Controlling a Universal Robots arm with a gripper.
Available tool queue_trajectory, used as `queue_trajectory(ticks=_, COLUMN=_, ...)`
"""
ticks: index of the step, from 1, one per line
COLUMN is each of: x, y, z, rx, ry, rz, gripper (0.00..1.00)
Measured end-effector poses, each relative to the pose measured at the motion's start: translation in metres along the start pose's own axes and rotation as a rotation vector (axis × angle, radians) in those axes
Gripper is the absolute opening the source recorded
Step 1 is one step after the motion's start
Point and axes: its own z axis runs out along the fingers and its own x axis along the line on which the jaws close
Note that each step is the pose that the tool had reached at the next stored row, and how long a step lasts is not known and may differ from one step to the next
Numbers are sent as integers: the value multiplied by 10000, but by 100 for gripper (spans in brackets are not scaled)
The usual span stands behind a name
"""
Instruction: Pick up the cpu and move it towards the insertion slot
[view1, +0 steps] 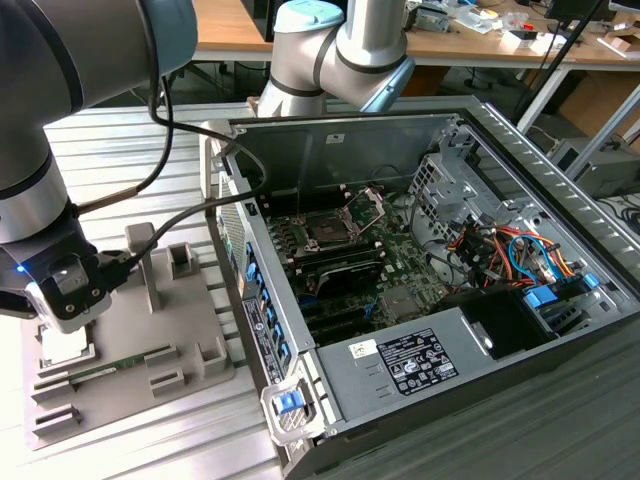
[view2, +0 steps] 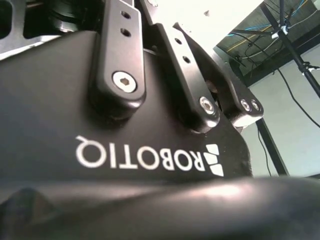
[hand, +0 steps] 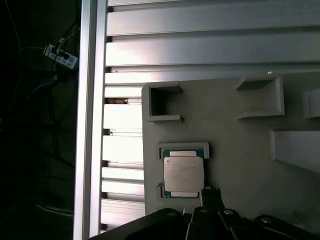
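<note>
Lying flat, pale lid up: cpu (hand: 183, 172), one item, seated in a shallow framed recess of the grey tray (hand: 240, 150), not lifted. Judged light, thin and rigid; smooth metal top likely slippery, underside probably delicate; best taken by two opposite edges, squarely, with little force, kept level. Poised close over it: gripper (view1: 70, 308), holding nothing, width of opening not to be told from these pictures. Around the recess: raised tray blocks (hand: 260, 97), all on a ribbed aluminium table (view1: 120, 130). Well apart, toward the exterior view's right: open computer case (view1: 400, 365), motherboard (view1: 400, 290) inside, insertion slot (view1: 328, 228) with dark centre, retention bracket (view1: 372, 205) raised, apparently vacant.
</note>
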Motion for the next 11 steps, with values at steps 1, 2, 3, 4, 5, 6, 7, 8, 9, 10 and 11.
queue_trajectory(ticks=1, x=19, y=-1, z=5, rx=0, ry=0, rz=1, gripper=11)
queue_trajectory(ticks=2, x=33, y=-1, z=8, rx=0, ry=0, rz=0, gripper=11)
queue_trajectory(ticks=3, x=43, y=-1, z=10, rx=0, ry=0, rz=0, gripper=11)
queue_trajectory(ticks=4, x=55, y=-1, z=15, rx=-1, ry=-1, rz=-2, gripper=11)
queue_trajectory(ticks=5, x=65, y=-2, z=20, rx=0, ry=0, rz=-5, gripper=11)
queue_trajectory(ticks=6, x=72, y=-3, z=25, rx=-1, ry=-1, rz=-7, gripper=11)
queue_trajectory(ticks=7, x=76, y=-3, z=28, rx=-1, ry=-1, rz=-8, gripper=11)
queue_trajectory(ticks=8, x=79, y=-4, z=31, rx=-1, ry=0, rz=-10, gripper=11)
queue_trajectory(ticks=9, x=82, y=-4, z=34, rx=-1, ry=-1, rz=-13, gripper=11)
queue_trajectory(ticks=10, x=84, y=-4, z=37, rx=-1, ry=0, rz=-14, gripper=11)
queue_trajectory(ticks=11, x=86, y=-5, z=39, rx=0, ry=1, rz=-15, gripper=11)
